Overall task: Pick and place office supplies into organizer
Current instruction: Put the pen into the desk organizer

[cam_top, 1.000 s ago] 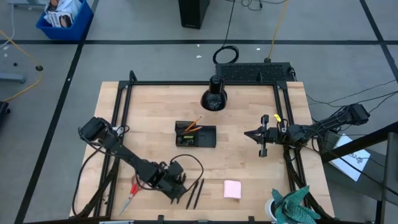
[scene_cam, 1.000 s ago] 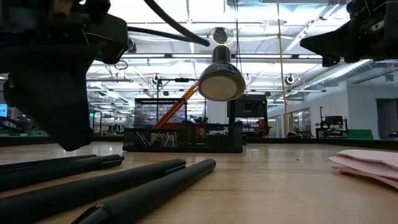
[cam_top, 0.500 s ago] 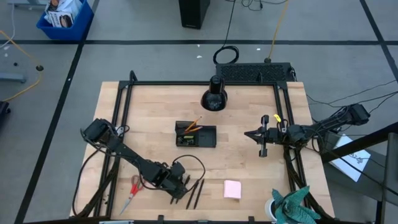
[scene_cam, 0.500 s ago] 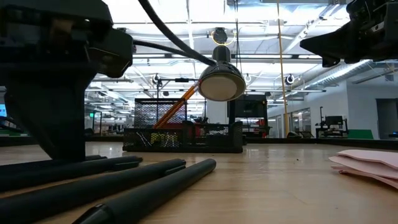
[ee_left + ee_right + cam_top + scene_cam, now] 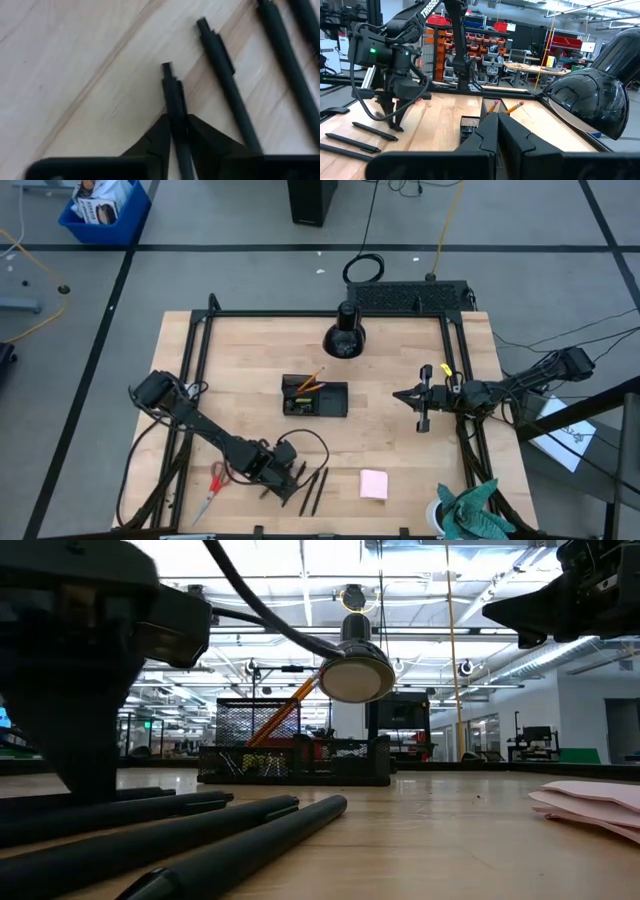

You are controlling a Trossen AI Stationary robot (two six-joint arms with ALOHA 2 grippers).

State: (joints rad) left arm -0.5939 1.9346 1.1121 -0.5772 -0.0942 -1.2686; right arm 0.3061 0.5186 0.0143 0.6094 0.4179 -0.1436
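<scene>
My left gripper (image 5: 283, 483) stands at the table's near edge, shut on a thin black pen (image 5: 172, 95). Three more black pens (image 5: 222, 55) (image 5: 282, 55) lie flat on the wood beside it. Red-handled scissors (image 5: 212, 488) lie to the left of that gripper, and a pink sticky-note pad (image 5: 373, 483) lies to its right. The black organizer (image 5: 330, 400) sits mid-table with orange pencils (image 5: 312, 380) leaning out of its taller end. My right gripper (image 5: 420, 405) waits, shut and empty, near the right edge. My left gripper pinches the leftmost black pen on its barrel (image 5: 176, 116), a little back from the clip end (image 5: 167, 70). The fingers (image 5: 159, 137) come from above, pointing down, one on each side of the barrel. The pen lies flat on the table.
A round black cone-shaped object (image 5: 345, 338) stands behind the organizer, toward the far edge. A black frame rail (image 5: 200, 360) borders the table's left, far and right sides. A green crumpled thing (image 5: 470, 510) sits at the near right corner. Bare wood lies between the organizer and the pens.
My left gripper has come down onto the table at the leftmost pen and has shifted slightly to the left in the low view. The right arm has kept still.
</scene>
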